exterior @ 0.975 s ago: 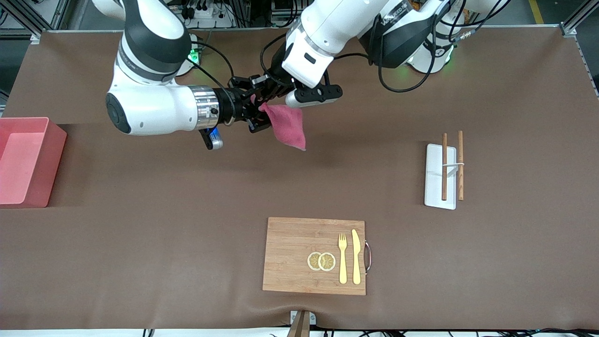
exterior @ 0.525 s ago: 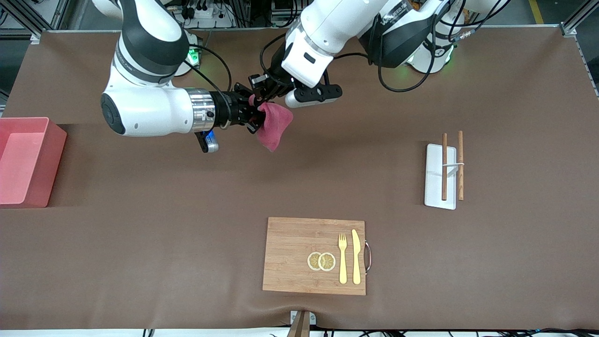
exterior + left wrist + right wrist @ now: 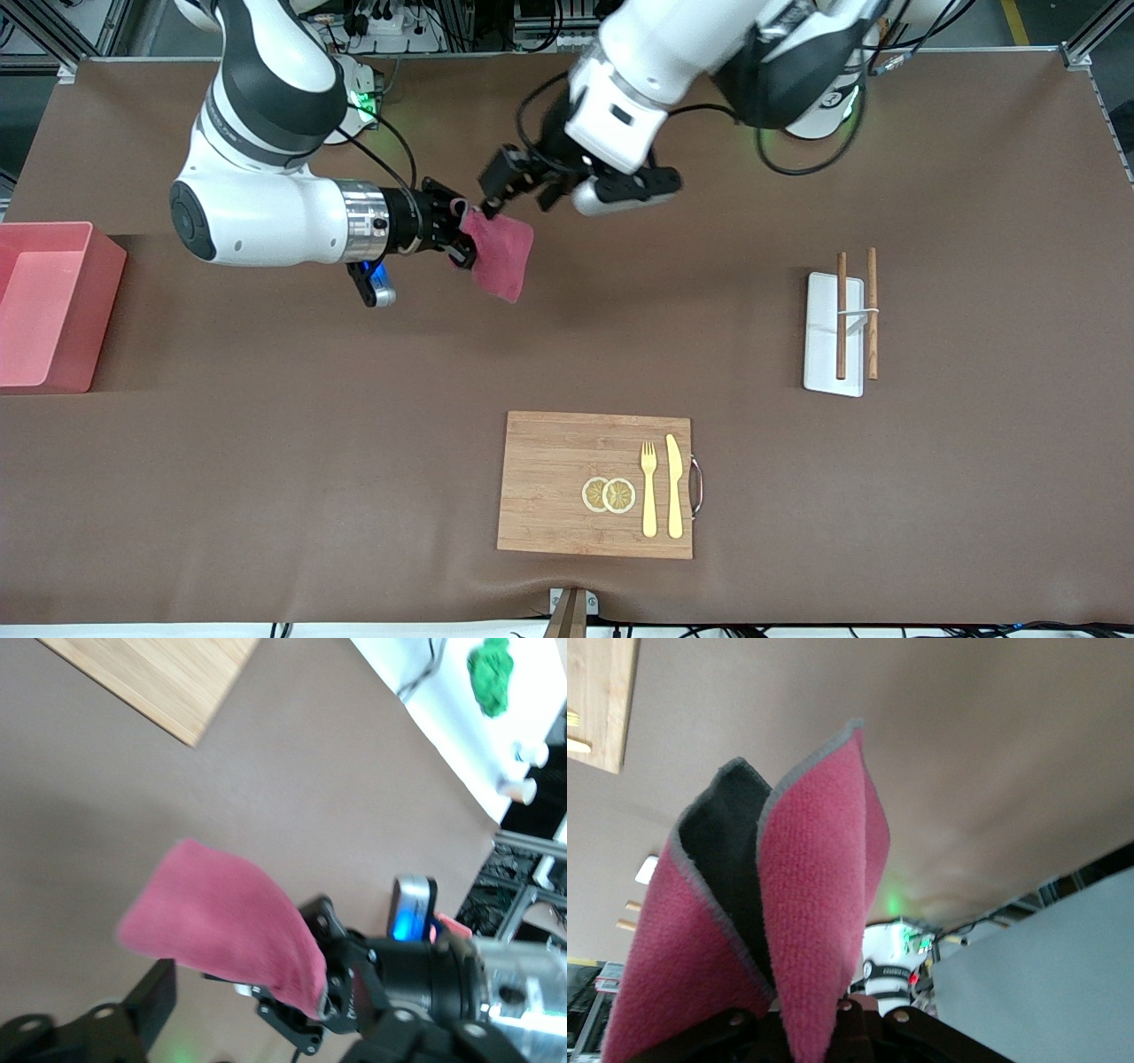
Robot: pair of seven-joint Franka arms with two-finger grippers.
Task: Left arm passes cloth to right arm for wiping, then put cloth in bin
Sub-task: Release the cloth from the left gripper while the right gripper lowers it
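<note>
My right gripper (image 3: 464,241) is shut on one end of the raspberry-red cloth (image 3: 501,258), which hangs in the air over bare table between the two arms' bases. In the right wrist view the cloth (image 3: 806,930) fills the space ahead of the gripper (image 3: 833,1032), folded so its dark grey patch shows. My left gripper (image 3: 498,190) is open just above the cloth's upper edge and holds nothing. The left wrist view shows the cloth (image 3: 221,921) held by the right gripper (image 3: 330,997). The pink bin (image 3: 104,301) stands at the right arm's end of the table.
A wooden board (image 3: 549,483) lies near the front edge with lemon slices (image 3: 609,495), a fork (image 3: 648,487) and a knife (image 3: 674,486) on it. A white holder with chopsticks (image 3: 833,354) stands toward the left arm's end.
My left gripper has let go of the cloth and drawn back toward its own end. My right gripper has closed on the cloth.
</note>
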